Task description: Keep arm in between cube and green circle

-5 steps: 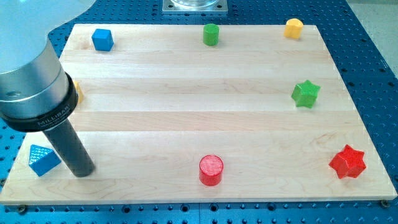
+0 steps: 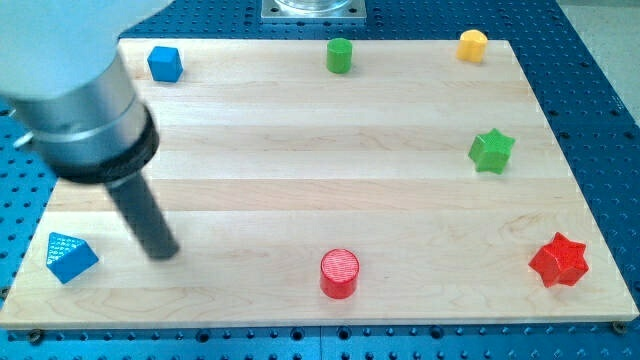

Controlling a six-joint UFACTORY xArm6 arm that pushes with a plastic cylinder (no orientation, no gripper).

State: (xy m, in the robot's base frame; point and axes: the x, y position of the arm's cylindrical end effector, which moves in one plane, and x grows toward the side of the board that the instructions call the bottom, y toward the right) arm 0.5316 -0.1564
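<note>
Currently eight blocks on the wooden board: two blue, two green, two red, two yellow, one of them hidden behind the arm. No gripper or fingers on this rig, so nothing opens, closes or holds; just a dark rod. My tip sits on bare wood near the view's bottom-left and touches no block.

Relative to the tip:
- blue cube: straight toward the view's top, well apart, at the board's top edge.
- green cylinder: top and right, well apart, also on the top edge.
- blue wedge-like block: near, to the view's left, not touching.
- red cylinder: right, slightly lower.
- green star: far right, higher.
- red star: far right, about level.
- visible yellow block: top-right corner, farthest.

Tip is below the cube–cylinder line, not between the two.
</note>
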